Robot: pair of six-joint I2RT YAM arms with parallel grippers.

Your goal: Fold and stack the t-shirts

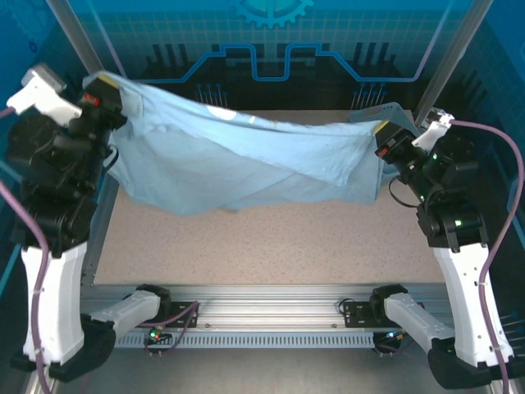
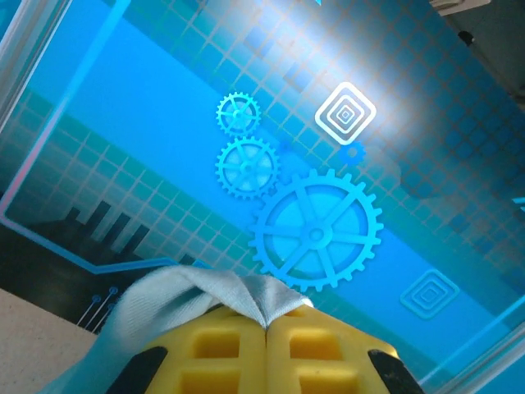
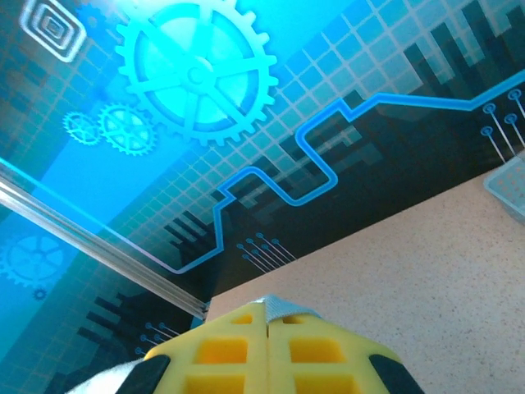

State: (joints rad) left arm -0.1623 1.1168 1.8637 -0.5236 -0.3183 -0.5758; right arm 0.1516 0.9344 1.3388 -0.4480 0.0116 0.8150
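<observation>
A pale blue t-shirt [image 1: 238,156] hangs stretched in the air between my two grippers, sagging toward the table in the middle. My left gripper [image 1: 105,103] is shut on its left end, high at the left side. My right gripper [image 1: 384,139] is shut on its right end, a little lower at the right. In the left wrist view the yellow jaws [image 2: 267,324] meet with a fold of pale fabric [image 2: 189,295] pinched at their tip. In the right wrist view the yellow jaws [image 3: 267,316] pinch a small tab of fabric [image 3: 279,308]. White print [image 1: 220,112] shows near the shirt's upper edge.
The speckled beige table [image 1: 271,238] lies under the shirt. A light blue basket corner [image 1: 385,111] peeks out at the back right, also seen as a basket edge [image 3: 509,185]. Metal frame posts [image 1: 82,37] stand at both back corners before the blue patterned wall.
</observation>
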